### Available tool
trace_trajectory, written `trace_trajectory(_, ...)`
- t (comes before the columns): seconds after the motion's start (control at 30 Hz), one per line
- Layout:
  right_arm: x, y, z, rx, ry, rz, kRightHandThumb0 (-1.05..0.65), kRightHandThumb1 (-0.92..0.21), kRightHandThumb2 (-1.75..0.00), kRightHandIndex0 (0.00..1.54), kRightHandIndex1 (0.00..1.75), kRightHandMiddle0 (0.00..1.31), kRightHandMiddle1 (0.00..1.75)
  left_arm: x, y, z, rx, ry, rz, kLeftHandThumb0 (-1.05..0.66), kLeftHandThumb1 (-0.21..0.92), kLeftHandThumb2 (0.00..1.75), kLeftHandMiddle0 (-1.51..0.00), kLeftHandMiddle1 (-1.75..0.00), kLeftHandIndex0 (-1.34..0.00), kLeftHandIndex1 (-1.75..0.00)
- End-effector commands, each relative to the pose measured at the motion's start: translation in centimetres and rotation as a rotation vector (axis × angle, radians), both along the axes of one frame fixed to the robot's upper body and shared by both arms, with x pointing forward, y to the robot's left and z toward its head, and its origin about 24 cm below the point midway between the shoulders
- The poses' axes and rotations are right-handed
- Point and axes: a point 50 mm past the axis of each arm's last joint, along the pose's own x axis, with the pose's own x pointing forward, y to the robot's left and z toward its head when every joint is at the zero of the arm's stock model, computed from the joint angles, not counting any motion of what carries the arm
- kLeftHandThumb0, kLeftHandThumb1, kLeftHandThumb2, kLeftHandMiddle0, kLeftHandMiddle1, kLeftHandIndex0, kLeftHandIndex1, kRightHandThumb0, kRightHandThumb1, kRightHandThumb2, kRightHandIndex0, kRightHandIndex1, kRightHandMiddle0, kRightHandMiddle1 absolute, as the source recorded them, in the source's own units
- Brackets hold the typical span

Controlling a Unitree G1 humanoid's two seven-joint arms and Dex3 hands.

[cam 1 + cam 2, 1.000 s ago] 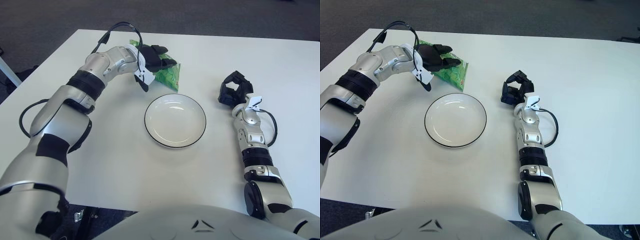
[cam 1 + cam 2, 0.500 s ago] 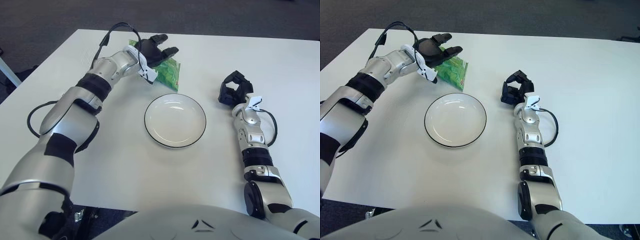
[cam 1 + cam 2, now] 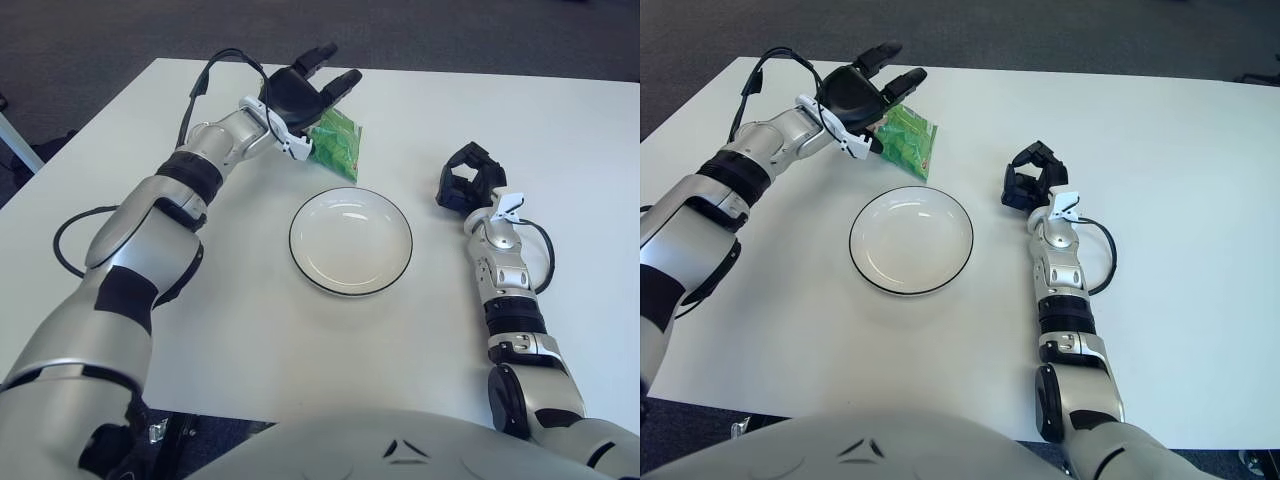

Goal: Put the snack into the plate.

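A green snack bag [image 3: 337, 146] lies flat on the white table just beyond the plate's far left rim; it also shows in the right eye view [image 3: 906, 142]. The white plate with a dark rim [image 3: 350, 240] sits empty at the table's middle. My left hand [image 3: 305, 88] hovers over the far left corner of the bag with its fingers spread and holds nothing. My right hand [image 3: 466, 184] rests on the table to the right of the plate with its fingers curled and holds nothing.
The white table [image 3: 250, 320] ends at a far edge behind the bag, with dark carpet [image 3: 100, 40] beyond. A black cable [image 3: 215, 70] loops off my left wrist.
My left hand has spread its fingers wider above the snack bag. The bag stays on the table. My right arm has not moved.
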Motion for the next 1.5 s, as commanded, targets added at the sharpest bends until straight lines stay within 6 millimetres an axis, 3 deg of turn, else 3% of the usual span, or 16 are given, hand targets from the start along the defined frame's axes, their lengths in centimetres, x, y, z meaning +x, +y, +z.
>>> trace_trajectory(0.0,-2.2,0.4,-4.3,0.054,0.151,-0.012,-0.49,-0.28,-1.36,1.28,1.75,0.64,1.75,0.1,0.0,0.6,-0.003,-0.056,-0.002,-1.05,0.90,0.18,0.00,0.00,0.00,0.00)
trace_trajectory(0.37,-2.2,0.3,-4.3,0.050,0.153,-0.010,-0.49,-0.28,-1.36,1.28,1.75,0.64,1.75,0.4,0.0,0.5,-0.001,-0.117,0.042,-1.05,0.92,0.16,0.00,0.00,0.00,0.00)
trace_trajectory(1.47,-2.4,0.5,-4.1,0.037,0.162,0.001,-0.49,-0.29,-1.35,1.28,1.75,0.64,1.75,1.8,-0.8,-1.0,0.136,0.260,0.232,-1.03,0.86,0.08,0.00,0.00,0.00,0.00)
